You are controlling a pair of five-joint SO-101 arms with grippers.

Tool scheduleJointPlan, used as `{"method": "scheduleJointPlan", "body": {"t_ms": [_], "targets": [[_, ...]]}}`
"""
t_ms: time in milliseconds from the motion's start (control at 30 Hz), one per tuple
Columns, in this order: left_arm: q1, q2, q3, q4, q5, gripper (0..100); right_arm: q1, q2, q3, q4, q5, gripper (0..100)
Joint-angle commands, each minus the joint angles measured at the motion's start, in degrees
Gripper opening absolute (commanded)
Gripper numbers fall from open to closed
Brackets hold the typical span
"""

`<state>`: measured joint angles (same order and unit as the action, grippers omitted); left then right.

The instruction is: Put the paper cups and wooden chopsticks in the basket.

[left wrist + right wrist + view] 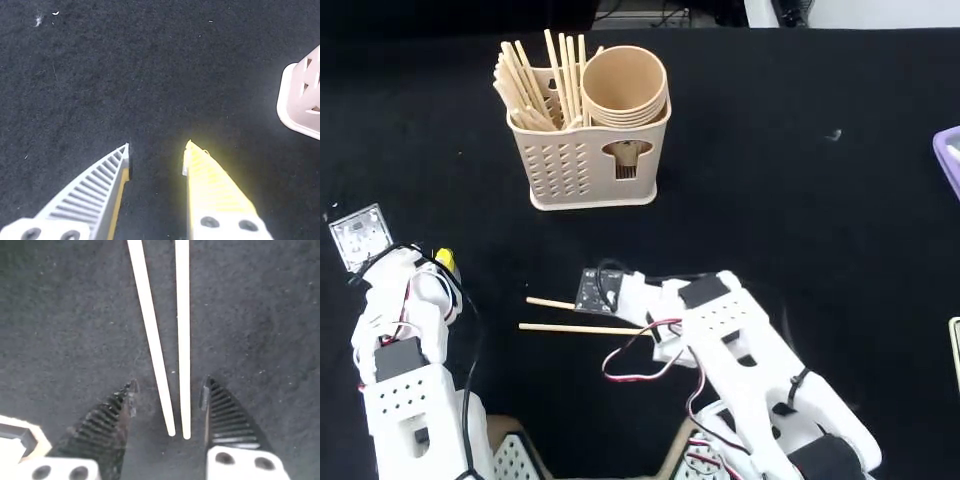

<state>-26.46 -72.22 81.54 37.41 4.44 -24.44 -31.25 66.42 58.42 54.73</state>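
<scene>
While the basket (pixel 588 170) at eleven o'clock already held the paper cups (pixel 624 85), two wooden chopsticks (pixel 183 340) lay loose at six o'clock between the right gripper's (pixel 169 385) half-open jaws. The left gripper (pixel 157 145) gaped empty.

The basket (pixel 588 165) is very full. Wooden chopsticks (pixel 525 85) stick up out of one half, and a stack of paper cups (pixel 625 85) fills the other, so there is little room to go in from above. Wide black tabletop (pixel 800 220) lies on both sides of the basket, with room for a gripper to pass. In front of the basket, well apart from it, two loose chopsticks (pixel 575 328) lie flat. Their ends sit in the gap of the half-open right gripper (pixel 168 384). The left gripper (pixel 157 144) hangs open over bare tabletop near a basket corner.
</scene>
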Motion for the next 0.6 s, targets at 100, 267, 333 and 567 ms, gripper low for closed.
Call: {"method": "scheduleJointPlan", "body": {"t_ms": [100, 267, 333, 567], "targets": [[-0.1, -0.8, -0.5, -1.0, 0.0, 18, 0.9, -1.7, 3.1, -8.5, 0.6, 19.8], [-0.1, -0.8, -0.5, -1.0, 0.0, 18, 2.7, -1.7, 3.7, -14.0, 0.6, 19.8], [-0.1, -0.8, -0.5, -1.0, 0.0, 18, 2.7, -1.6, 4.0, -14.0, 0.6, 19.8], [-0.1, -0.8, -0.5, -1.0, 0.0, 18, 2.8, 7.3, 0.0, -10.0, 1.0, 19.4]]}}
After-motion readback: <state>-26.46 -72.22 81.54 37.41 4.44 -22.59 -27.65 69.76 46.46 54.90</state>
